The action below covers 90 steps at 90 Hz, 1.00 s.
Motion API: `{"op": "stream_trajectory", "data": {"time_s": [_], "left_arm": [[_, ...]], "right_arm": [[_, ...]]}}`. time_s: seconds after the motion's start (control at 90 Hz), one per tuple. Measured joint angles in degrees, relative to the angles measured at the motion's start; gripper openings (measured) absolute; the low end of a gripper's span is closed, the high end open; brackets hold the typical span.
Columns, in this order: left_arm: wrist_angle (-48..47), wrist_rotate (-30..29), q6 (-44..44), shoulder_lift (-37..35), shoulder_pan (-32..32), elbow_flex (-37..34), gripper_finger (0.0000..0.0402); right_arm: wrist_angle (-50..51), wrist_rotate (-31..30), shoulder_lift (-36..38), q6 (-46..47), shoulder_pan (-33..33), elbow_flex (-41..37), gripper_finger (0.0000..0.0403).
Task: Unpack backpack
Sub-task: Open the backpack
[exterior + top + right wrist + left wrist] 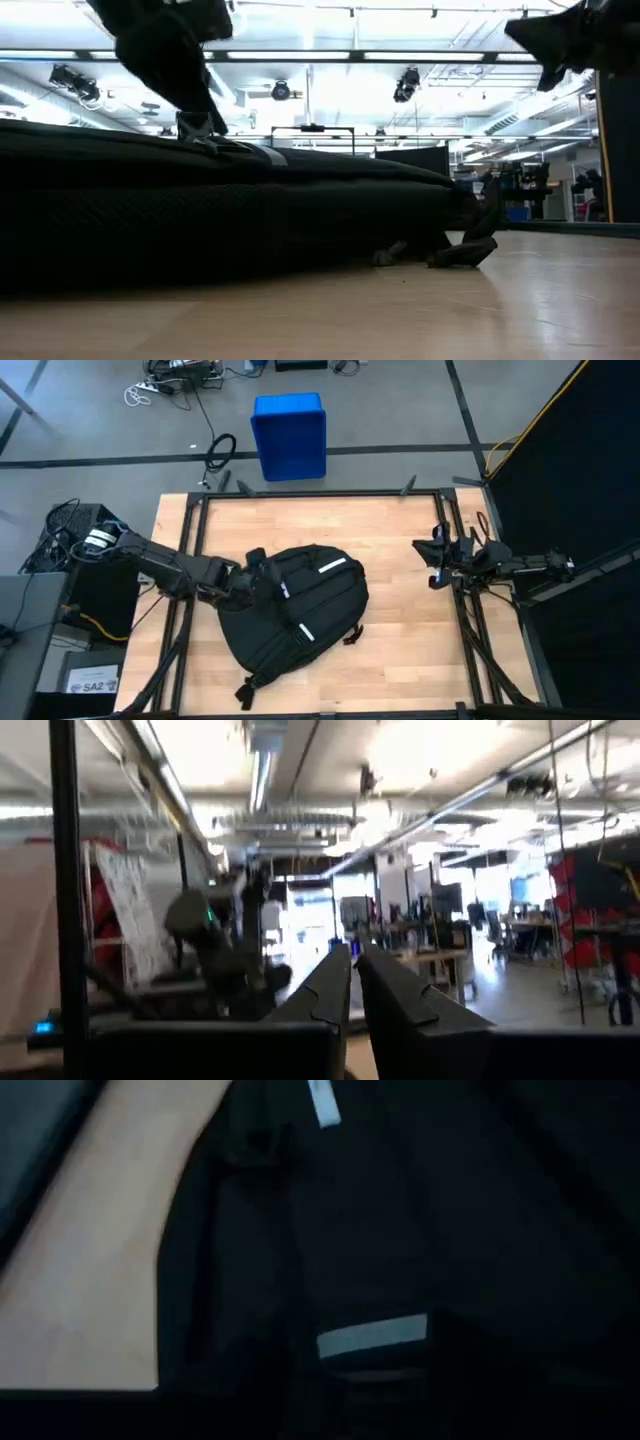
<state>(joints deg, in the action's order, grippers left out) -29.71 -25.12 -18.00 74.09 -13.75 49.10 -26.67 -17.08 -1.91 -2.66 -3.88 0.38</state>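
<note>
On the backpack (300, 610), flat and unopened, the left gripper (256, 575) pressed, its grip impossible to tell, likely seeking a zipper; beyond the pack's far side the right gripper (437, 560) waited clenched.

Blk backpack (300, 610) w/ white stripes (331, 567)

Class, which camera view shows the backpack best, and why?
The high view: the whole backpack shows from above on the table, white stripes and straps included, with the left pincer at its edge. The low view gives only a dark side profile; the left wrist view only close fabric and stripes; the right wrist view none.
</note>
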Motion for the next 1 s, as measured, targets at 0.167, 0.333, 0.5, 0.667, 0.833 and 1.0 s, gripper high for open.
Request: {"op": "stream_trajectory", "data": {"time_s": [0.167,0.333,0.5,0.667,0.833,1.0], "left_arm": [[0.3,3.0,-0.1,3.6,2.2,0.0,0.0196],[1.7,5.3,-0.2,6.8,3.0,0.0,0.0196],[3.4,5.8,-0.3,10.3,4.9,0.1,0.0196],[10.0,6.4,2.1,11.9,8.2,0.0,0.0196],[17.7,7.8,7.2,12.0,9.9,-0.2,0.0196],[21.3,10.4,9.0,12.0,11.3,-0.1,0.0195]], "right_arm": [[-0.4,0.0,0.0,0.0,0.0,0.0,0.0001],[0.1,0.0,0.0,0.0,0.0,0.0,0.0005],[0.2,0.0,0.0,1.1,0.0,0.0,0.0008],[1.7,0.0,0.0,5.9,0.0,0.0,0.0004],[4.8,0.1,-0.8,11.1,0.0,0.0,0.0001],[8.6,-2.1,-6.7,16.4,0.0,0.1,0.0001]]}}
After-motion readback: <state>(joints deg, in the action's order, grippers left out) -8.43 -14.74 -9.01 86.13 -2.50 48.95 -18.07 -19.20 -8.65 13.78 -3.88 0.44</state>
